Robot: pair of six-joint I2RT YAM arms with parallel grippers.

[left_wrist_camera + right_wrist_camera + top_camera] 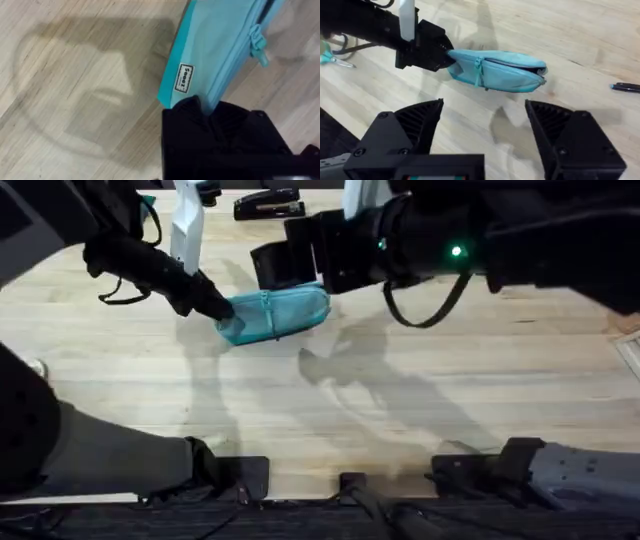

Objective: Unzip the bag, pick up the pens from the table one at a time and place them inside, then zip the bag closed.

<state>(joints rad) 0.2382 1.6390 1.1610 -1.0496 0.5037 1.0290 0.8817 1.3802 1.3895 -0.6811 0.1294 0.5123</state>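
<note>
Teal pouch: you have one bag [276,314], lying on the table [400,400] toward its far edge, a little left of the middle.
Long axis: it runs roughly along the far edge — left end toward your left arm, right end under your right arm.
Zip: the pull tab [479,74] sits partway along, nearer the left end; from the right wrist view the right stretch looks parted, so you are probably mid-unzip.
Left gripper [218,310]: its fingers are clamped on the pouch's left end, pinning it.
Right gripper [485,125]: jaws spread wide and empty, hovering well above the pouch — the pouch lies straight ahead of them, broadside on.
Nearer arm: your right is the free one for the tab; your left is busy anchoring.
Pens: count one pen [626,87], black, beyond the pouch's right end, well apart from both grippers.
Also: one black stapler [268,204] at the far edge.
</note>
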